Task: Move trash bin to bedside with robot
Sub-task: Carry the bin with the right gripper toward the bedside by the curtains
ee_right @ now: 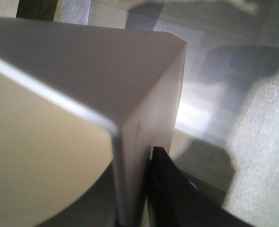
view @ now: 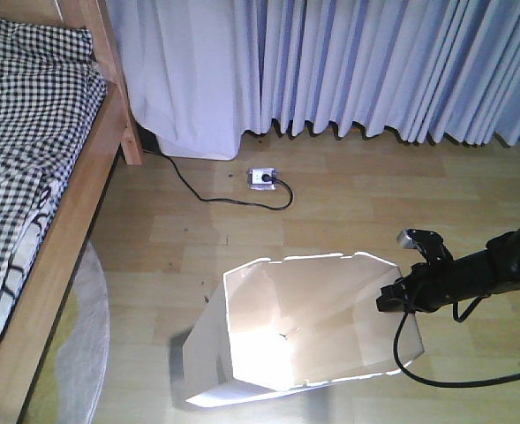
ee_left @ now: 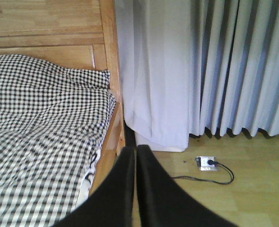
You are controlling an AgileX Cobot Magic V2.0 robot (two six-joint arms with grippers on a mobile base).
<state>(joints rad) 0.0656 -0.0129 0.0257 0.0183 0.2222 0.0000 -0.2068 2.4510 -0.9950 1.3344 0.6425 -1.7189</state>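
At the right side of the trash bin's (view: 277, 309) rim, the right gripper (view: 390, 299) pinches the thin white wall. In the right wrist view one black finger (ee_right: 167, 189) lies against the outside of the trash bin (ee_right: 82, 71) and a dark shape sits against the cream inside, with the wall's edge running up between them. The slim black arm (view: 489, 265) reaches in from the right, and its black cable (view: 418, 371) hangs in a loop above the wooden floor (view: 348, 221).

The left gripper (ee_left: 135, 150) hangs in the air with its two black fingers (ee_left: 122, 198) pressed together, only a hairline slit between them and nothing held.

The bin is held above the floor, its open angular rim facing up. It is apart from the bed (view: 65, 238): a strip of floor and the edge of a pale round rug (view: 87, 344) lie between it and the light-brown wooden frame. Black-and-white checkered bedding (view: 21, 132) covers the bed, and a wooden post (view: 109, 53) rises at its far corner.

Beyond the bin, near the far edge of the floor, a white power socket (view: 264, 178) lies with a black cord (view: 208, 193) running toward the bedpost. Pale pleated curtains (view: 374, 62) hang down to the floor behind it.
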